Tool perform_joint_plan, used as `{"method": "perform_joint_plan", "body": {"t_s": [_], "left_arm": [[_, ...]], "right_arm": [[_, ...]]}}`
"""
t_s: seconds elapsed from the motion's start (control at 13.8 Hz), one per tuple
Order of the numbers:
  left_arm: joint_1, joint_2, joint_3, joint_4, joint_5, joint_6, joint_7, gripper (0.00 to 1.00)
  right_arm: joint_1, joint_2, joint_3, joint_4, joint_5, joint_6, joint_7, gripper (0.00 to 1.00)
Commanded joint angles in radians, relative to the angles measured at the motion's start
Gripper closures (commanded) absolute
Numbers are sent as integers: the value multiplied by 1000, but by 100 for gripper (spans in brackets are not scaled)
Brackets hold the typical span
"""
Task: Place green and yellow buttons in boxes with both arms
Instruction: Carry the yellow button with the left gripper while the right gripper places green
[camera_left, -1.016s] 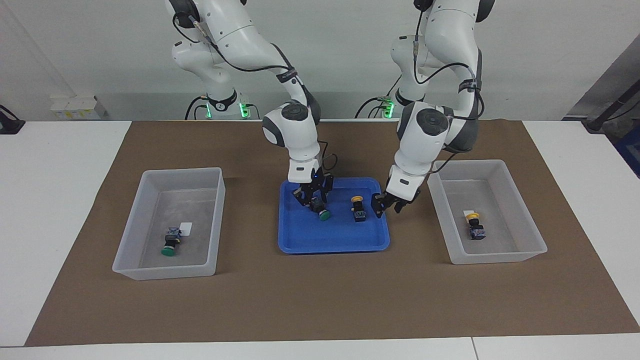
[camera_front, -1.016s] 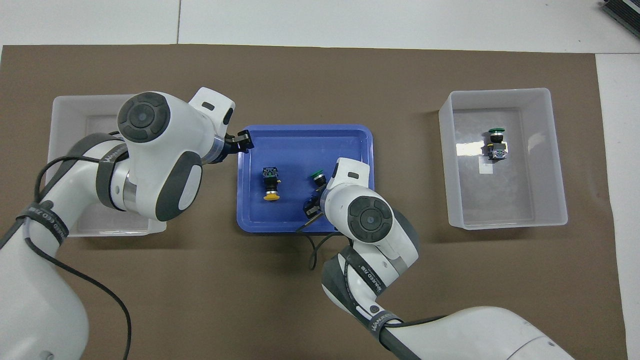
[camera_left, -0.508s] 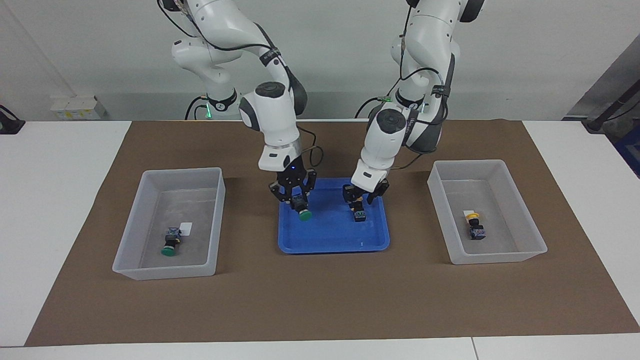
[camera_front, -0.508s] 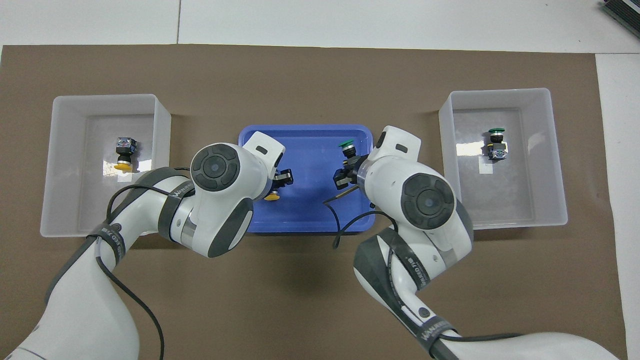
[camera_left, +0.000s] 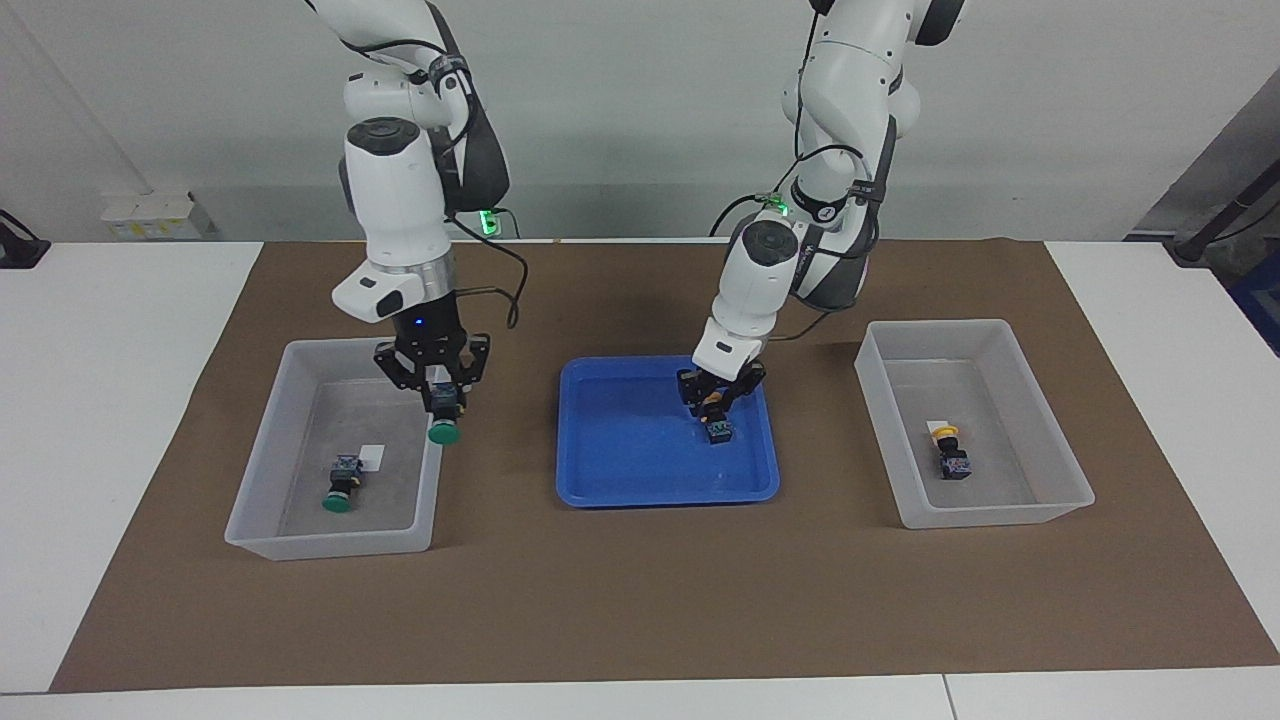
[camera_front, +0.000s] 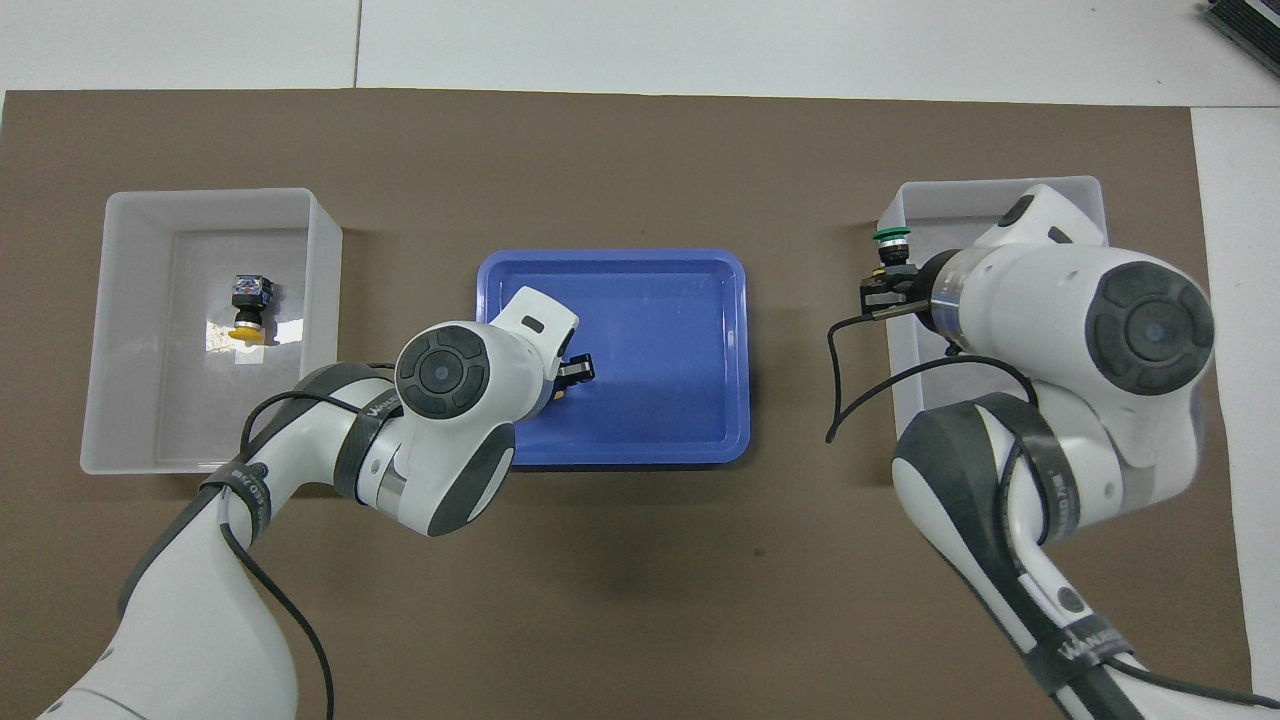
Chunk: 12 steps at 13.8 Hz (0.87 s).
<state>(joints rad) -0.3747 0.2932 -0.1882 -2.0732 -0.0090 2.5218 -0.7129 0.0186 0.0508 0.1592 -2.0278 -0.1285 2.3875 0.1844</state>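
My right gripper (camera_left: 437, 392) is shut on a green button (camera_left: 443, 418) that hangs sideways over the box (camera_left: 300, 545) at the right arm's end, just inside its wall on the tray's side. A second green button (camera_left: 340, 482) lies on that box's floor. In the overhead view the held green button (camera_front: 892, 252) shows at the box's (camera_front: 1000, 184) rim. My left gripper (camera_left: 717, 392) is down in the blue tray (camera_left: 640, 490), around a yellow button (camera_left: 718, 428) that rests there. Another yellow button (camera_left: 950, 455) lies in the other box (camera_left: 985, 520).
The blue tray (camera_front: 660, 430) sits mid-table on a brown mat (camera_left: 640, 600), between the two boxes. The left arm's wrist covers the tray's corner nearest the robots in the overhead view. White table surrounds the mat.
The right gripper lifted the green button out of the tray and carried it over the box at its end. The left gripper swung from the tray's edge onto the yellow button and narrowed.
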Motion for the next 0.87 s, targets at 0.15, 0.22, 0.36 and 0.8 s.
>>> {"method": "perform_joint_plan", "body": {"t_s": [0.15, 0.22, 0.36, 0.8], "left_arm": [[2, -6, 10, -5, 14, 17, -13, 94], [5, 0, 12, 8, 14, 12, -11, 100], [17, -5, 12, 44, 14, -20, -8, 100], [199, -35, 7, 330, 17, -380, 30, 100]], "right_arm": [[-113, 50, 11, -25, 13, 34, -25, 100], [-133, 82, 13, -25, 13, 83, -43, 100], [-163, 138, 13, -23, 12, 142, -65, 100], [-175, 236, 11, -23, 12, 234, -115, 76]]}}
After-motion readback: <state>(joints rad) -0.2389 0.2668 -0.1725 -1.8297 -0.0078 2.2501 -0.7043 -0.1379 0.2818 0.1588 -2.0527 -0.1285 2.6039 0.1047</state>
